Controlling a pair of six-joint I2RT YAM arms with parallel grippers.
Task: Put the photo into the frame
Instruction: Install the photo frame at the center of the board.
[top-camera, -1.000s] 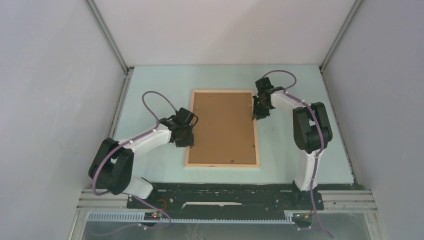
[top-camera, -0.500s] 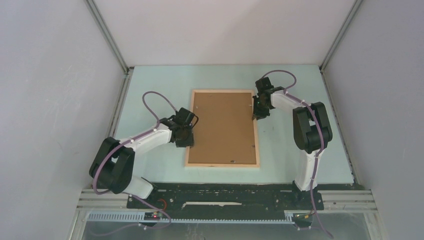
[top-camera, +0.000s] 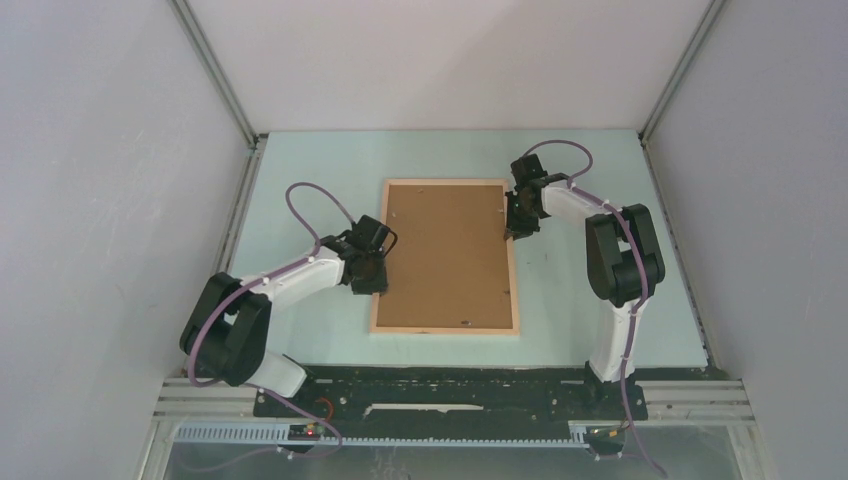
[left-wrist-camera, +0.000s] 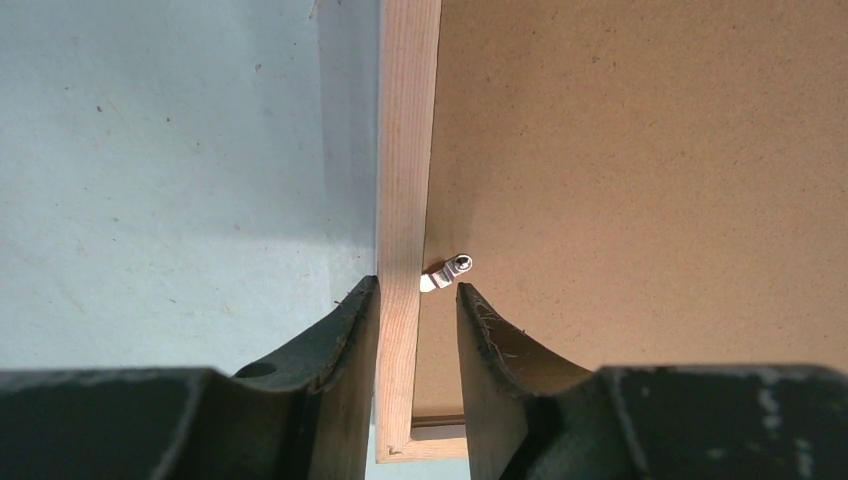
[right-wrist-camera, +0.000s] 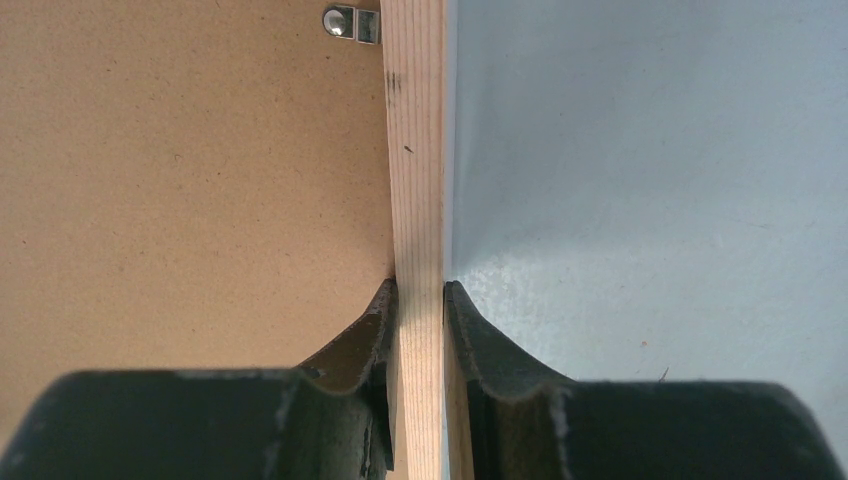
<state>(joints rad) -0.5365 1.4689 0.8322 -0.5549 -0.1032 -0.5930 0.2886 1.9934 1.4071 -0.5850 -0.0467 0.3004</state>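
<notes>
The frame (top-camera: 446, 329) lies flat mid-table, pale wood face up. The photo's brown board back (top-camera: 447, 255) fills it, and the printed side is hidden. My left gripper (top-camera: 372, 283) straddles the left rail (left-wrist-camera: 405, 150) close to its near corner. Its outer finger touches the wood; the inner finger (left-wrist-camera: 490, 340) stands apart over the board (left-wrist-camera: 640, 170), beside a small metal clip (left-wrist-camera: 448, 272). My right gripper (top-camera: 515, 232) is shut on the right rail (right-wrist-camera: 415, 150), both fingers pressed against the wood, with the board (right-wrist-camera: 190, 170) to its left.
The pale green table (top-camera: 300, 170) is boxed in by grey walls on the left, right and back. Aluminium posts (top-camera: 215, 70) stand at the back corners. A black base rail (top-camera: 440, 395) runs along the near edge. Another metal clip (right-wrist-camera: 350, 22) sits near the right rail.
</notes>
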